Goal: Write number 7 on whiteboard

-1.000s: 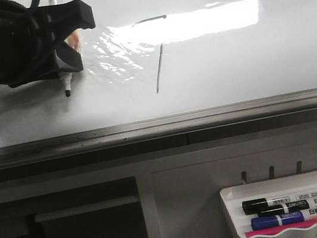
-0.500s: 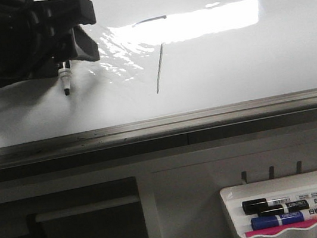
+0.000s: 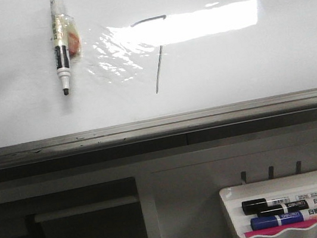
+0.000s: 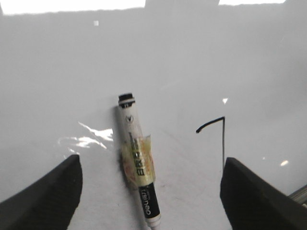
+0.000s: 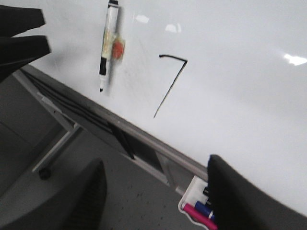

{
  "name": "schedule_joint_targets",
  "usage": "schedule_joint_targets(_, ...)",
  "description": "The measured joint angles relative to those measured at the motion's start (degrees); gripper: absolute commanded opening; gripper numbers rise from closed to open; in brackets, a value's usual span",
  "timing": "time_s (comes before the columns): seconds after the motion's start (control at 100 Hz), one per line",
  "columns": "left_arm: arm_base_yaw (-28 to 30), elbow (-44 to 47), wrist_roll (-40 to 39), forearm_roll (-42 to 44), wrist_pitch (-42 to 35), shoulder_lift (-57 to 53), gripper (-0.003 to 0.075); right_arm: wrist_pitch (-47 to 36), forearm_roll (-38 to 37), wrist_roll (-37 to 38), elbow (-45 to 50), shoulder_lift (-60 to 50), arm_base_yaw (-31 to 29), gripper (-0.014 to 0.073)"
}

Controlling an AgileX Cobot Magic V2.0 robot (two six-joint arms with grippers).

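The whiteboard (image 3: 246, 63) fills the upper front view, with glare and a wrinkled shiny patch. The number 7 (image 3: 159, 64) is drawn on it as a short top bar and a long downstroke; it also shows in the left wrist view (image 4: 223, 139) and the right wrist view (image 5: 170, 84). A taped black-and-white marker (image 3: 60, 44) rests against the board left of the 7, tip down. My left gripper (image 4: 151, 165) is open, its jaws wide on either side of the marker (image 4: 136, 158) and apart from it. My right gripper (image 5: 156, 163) is open and empty, back from the board.
The board's grey metal lower edge (image 3: 159, 123) runs across the front view. A small white tray (image 3: 231, 195) at the lower right holds several markers (image 3: 298, 202); it also shows in the right wrist view (image 5: 189, 199). A dark stand frame (image 5: 57, 129) is below the board.
My left gripper let go of the marker and drew back out of the front view. The marker stays in place on the board. The 7 is unchanged.
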Motion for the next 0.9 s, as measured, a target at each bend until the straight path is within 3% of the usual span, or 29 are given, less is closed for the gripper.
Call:
schedule_joint_targets(0.09,0.00,1.16,0.98,0.13,0.34,-6.81,0.0416,-4.95,1.97,0.12,1.10,-2.01,0.00,0.0144)
schedule_joint_targets(0.2,0.00,2.13,1.29,2.40,0.87,-14.07,0.0193,-13.70,7.12,-0.12,5.27,-4.83,0.00,-0.0067)
schedule_joint_targets(0.3,0.00,2.82,1.33,4.60,3.25,-19.24,-0.0022,-20.48,11.49,-2.64,10.66,-7.28,0.09,-0.0065)
schedule_joint_targets(0.53,0.00,5.37,1.87,7.15,13.50,-28.13,-0.0020,-29.20,20.45,-16.21,22.59,-17.01,0.09,-0.0065)
schedule_joint_targets(0.67,0.00,9.90,1.87,7.15,11.48,-33.79,-0.0020,-30.21,23.61,-21.22,28.02,-25.51,0.09,-0.0065)
schedule_joint_targets(0.9,0.00,18.48,1.87,7.15,8.64,-43.67,-0.0020,-30.94,24.25,-21.94,38.13,-38.44,0.09,-0.0065)
